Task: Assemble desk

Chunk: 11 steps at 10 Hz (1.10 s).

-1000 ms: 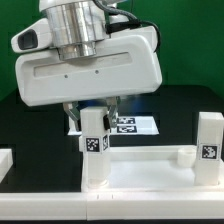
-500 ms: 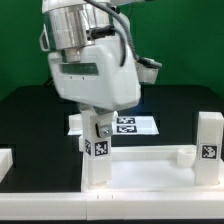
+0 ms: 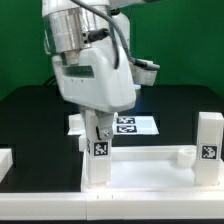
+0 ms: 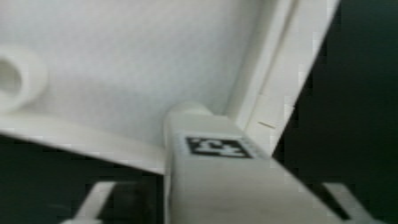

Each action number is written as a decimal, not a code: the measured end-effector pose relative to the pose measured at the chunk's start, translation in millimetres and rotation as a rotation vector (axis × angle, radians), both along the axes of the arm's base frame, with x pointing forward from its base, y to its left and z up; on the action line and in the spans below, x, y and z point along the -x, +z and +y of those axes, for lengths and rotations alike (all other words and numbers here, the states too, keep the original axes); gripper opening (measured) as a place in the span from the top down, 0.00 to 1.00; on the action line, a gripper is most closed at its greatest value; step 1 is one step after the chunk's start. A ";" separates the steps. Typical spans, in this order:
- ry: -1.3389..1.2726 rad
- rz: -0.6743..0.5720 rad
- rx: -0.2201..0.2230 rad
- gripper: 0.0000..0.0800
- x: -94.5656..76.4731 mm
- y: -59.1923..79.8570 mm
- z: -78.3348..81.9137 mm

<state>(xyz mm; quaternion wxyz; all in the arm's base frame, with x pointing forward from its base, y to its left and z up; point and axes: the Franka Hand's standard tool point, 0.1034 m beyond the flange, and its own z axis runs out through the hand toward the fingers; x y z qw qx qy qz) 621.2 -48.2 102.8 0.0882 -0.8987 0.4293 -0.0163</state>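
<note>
Exterior view: gripper [image 3: 98, 129] straddles the upright leg [image 3: 96, 165] at lower left, standing on the panel [image 3: 150, 176] corner; wrist view shows jaws slightly clear of it.

A white square leg [image 3: 95, 165] stands upright right under the gripper [image 3: 97, 130], its top between the fingers and its black-and-white tag facing outward. Its foot meets one corner of the panel [image 3: 150, 172], probably seated in that corner, though the joint itself is hidden. The panel is a big flat white rectangle with a raised rim, lying flat below the gripper and reaching off toward the exterior view's right. A round socket [image 4: 11, 80] shows in its surface. A second leg [image 3: 209, 140], also tagged, stands upright well apart from the gripper at that far side.
</note>
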 end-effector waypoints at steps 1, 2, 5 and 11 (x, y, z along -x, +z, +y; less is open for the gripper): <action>0.086 -0.006 0.022 0.31 -2.3 5.4 5.5; 0.099 -0.007 0.023 0.21 -1.0 5.6 11.7; 0.415 -0.042 0.074 0.19 -1.3 5.7 9.1; 0.879 -0.062 0.154 0.20 -9.5 10.6 4.9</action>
